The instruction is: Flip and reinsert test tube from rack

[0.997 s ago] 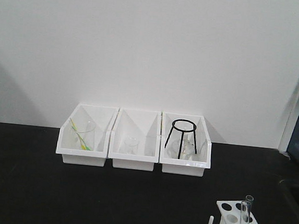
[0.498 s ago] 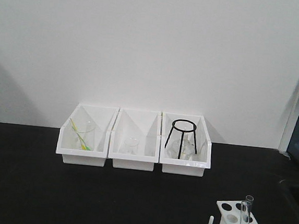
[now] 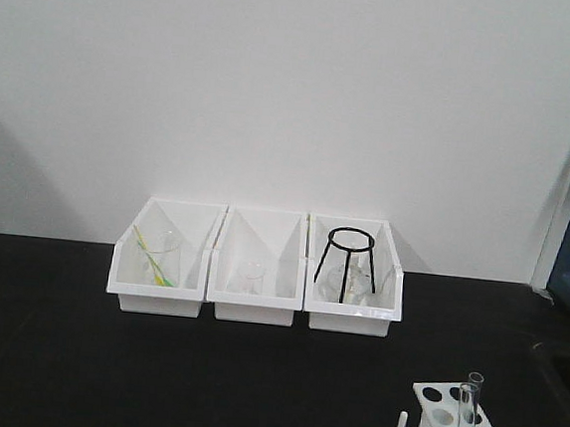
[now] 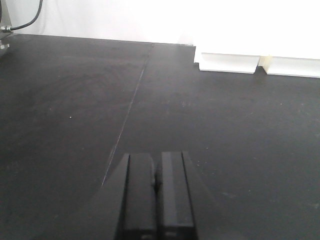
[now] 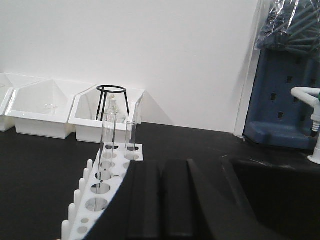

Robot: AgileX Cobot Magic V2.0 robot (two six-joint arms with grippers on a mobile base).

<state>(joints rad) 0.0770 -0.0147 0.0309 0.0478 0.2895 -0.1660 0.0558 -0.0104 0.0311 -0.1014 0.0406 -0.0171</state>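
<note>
The left gripper point(image 4: 156, 187) hangs over bare black counter point(image 4: 225, 125), jaws pressed together, holding nothing. The white rack point(image 5: 102, 192) sits just left of the right gripper point(image 5: 160, 200), whose jaws are likewise closed and empty. A clear test tube point(image 5: 107, 145) stands upright in the rack.

Clear test tube point(image 5: 107, 145) upright in white holed rack point(image 5: 102, 192), open end up

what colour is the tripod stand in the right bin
Black. The tripod stand is thin dark wire against the white right bin, clearest in the exterior front-facing view.
</note>
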